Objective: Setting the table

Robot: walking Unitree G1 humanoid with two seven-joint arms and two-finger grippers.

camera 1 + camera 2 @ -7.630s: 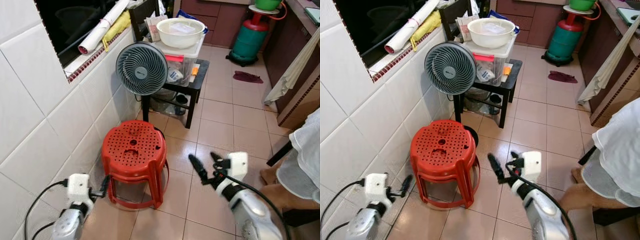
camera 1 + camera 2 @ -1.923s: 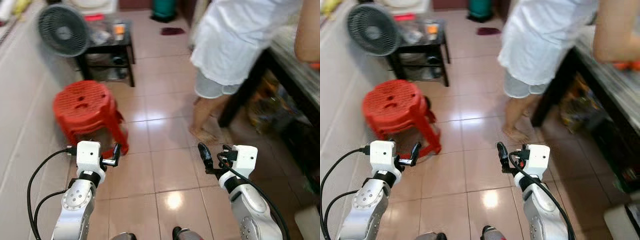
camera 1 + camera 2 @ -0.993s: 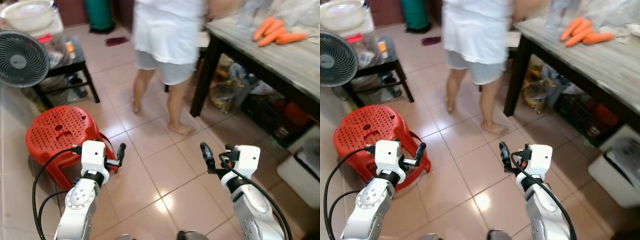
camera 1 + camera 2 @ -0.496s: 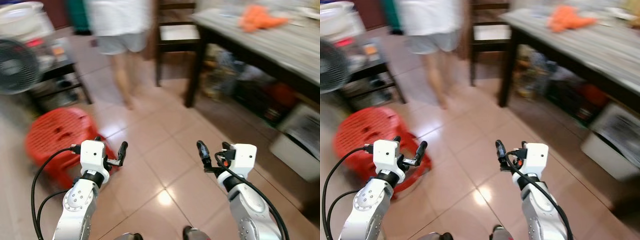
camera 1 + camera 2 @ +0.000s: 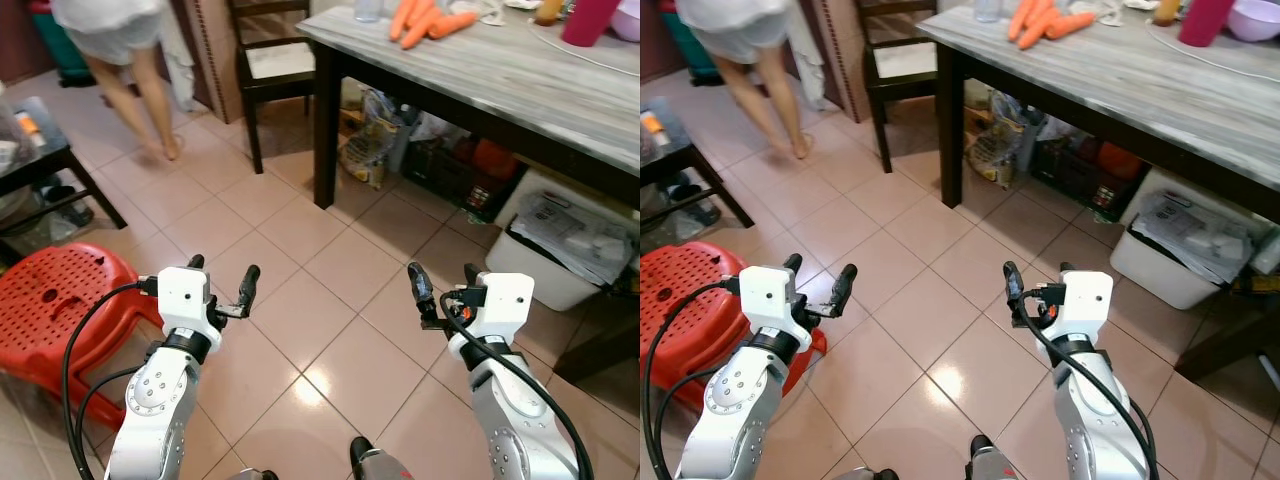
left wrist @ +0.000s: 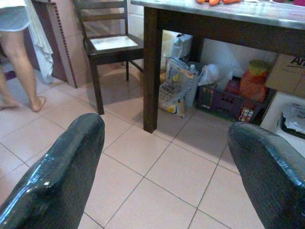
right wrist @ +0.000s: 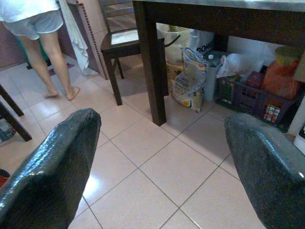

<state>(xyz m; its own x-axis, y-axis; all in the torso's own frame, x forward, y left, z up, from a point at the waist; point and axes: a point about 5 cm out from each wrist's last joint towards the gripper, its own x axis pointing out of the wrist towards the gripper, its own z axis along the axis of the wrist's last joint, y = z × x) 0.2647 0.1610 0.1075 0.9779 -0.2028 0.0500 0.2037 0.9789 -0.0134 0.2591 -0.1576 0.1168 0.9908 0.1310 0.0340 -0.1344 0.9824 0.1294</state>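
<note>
A dark-legged table with a grey wood top stands ahead on the right. On it lie several carrots, a pink cup and a pale purple bowl. My left gripper and right gripper are held out over the tiled floor, short of the table, both open with nothing between the fingers. In the left wrist view, the black fingers frame the table leg. The right wrist view has its fingers framing the same leg.
A red plastic stool sits close on my left, with a black side table behind it. A dark chair stands at the table's end. Bags and crates and a white bin lie under the table. A person walks at far left.
The camera has swung right, bringing the table into sharp, closer view, and the person is now at the far left. Both grippers stay open and held as before.
</note>
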